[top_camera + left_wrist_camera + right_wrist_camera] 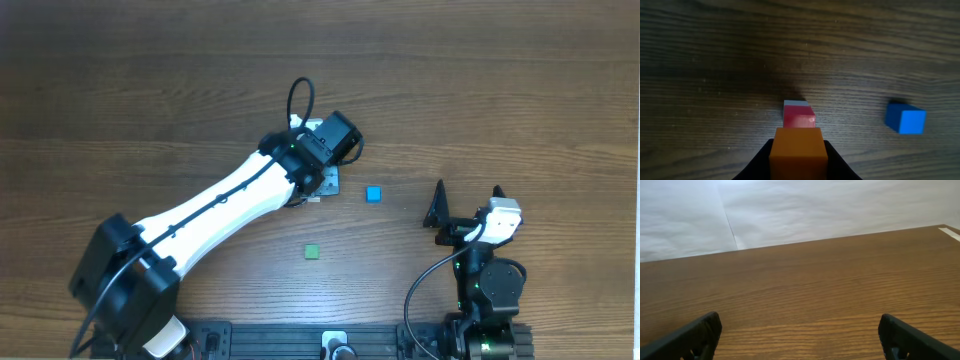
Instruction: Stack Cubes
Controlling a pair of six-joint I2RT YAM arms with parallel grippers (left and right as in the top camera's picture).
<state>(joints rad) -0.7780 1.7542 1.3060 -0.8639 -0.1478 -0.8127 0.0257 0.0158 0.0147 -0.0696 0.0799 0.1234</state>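
Orange cube [798, 152] — snug between the left fingers [759, 168]

Jaws wide apart; wood table [815, 295], white wall [805, 210].

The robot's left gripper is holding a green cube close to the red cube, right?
Not quite. The left gripper is holding an orange cube, not a green one, close to the red cube. The left wrist view shows it. The green cube lies on the table by itself.
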